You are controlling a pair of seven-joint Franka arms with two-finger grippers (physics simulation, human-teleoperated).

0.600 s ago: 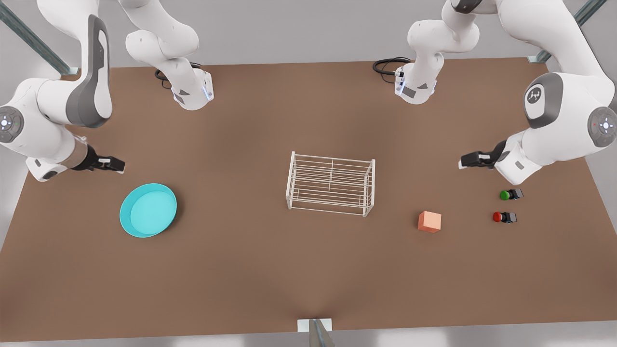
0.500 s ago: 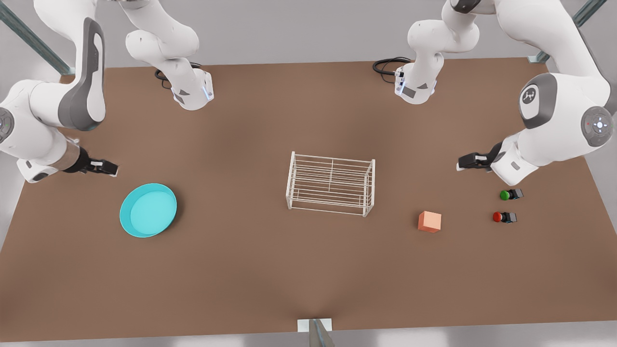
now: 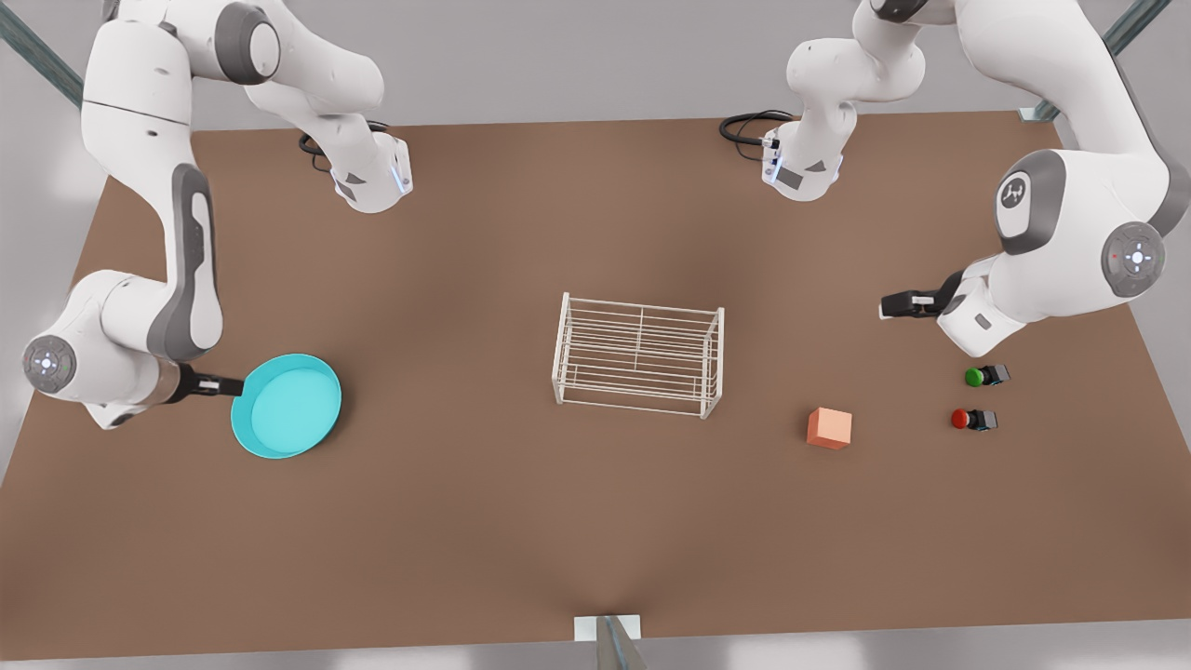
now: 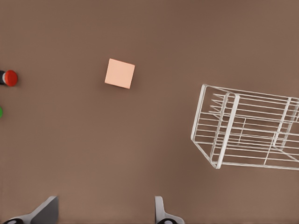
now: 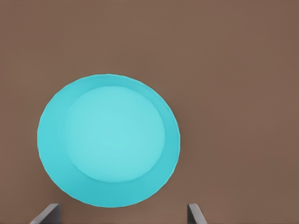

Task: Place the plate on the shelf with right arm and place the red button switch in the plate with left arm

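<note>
Nearest, the red button switch [image 3: 964, 419] lies on the table [image 3: 521, 521] at right. The plate [image 3: 287, 406] rests at left; the right gripper [image 3: 228, 383] hangs at its rim, jaws spread, empty. The shelf [image 3: 639, 355] stands mid-table. Farther right, the left gripper [image 3: 886, 305] hovers, jaws wide, empty.

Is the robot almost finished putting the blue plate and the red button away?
Not yet; nothing is placed. The round turquoise plate lies on the brown table, with the open right gripper at its rim. The white wire shelf holds nothing. The red button switch lies untouched; the open left gripper waits nearby.
</note>
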